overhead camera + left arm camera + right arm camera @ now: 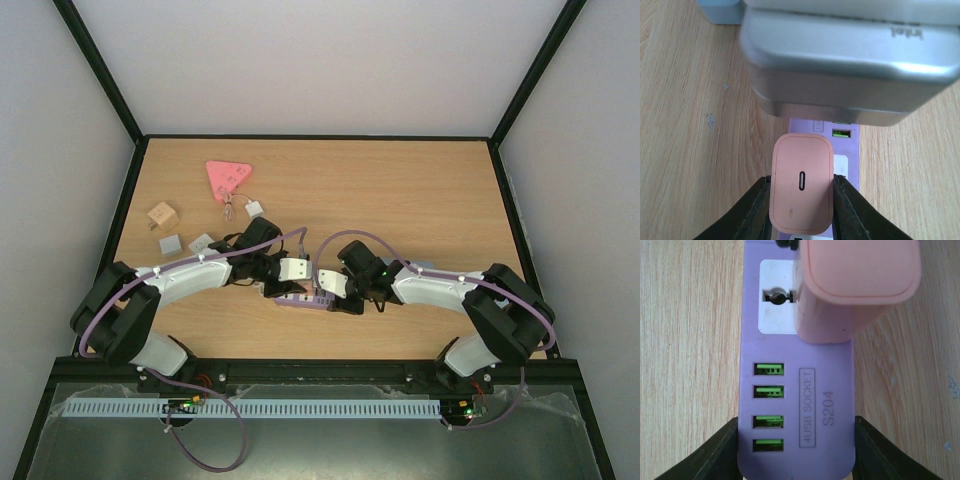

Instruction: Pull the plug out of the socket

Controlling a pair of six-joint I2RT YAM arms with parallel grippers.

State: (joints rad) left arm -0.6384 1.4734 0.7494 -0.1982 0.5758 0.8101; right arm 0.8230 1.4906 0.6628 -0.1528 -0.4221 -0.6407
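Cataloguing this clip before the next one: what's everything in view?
table: one, wooden, under everything
strip: one, purple, near middle
plug: one, pink, held over strip
triangle: one, pink, far left
cube: one, wooden, left
blocks: two, grey, beside cube
wired piece: one, white, by triangle
left gripper: one, black fingers, clamping plug
right gripper: one, black fingers, against both sides of strip
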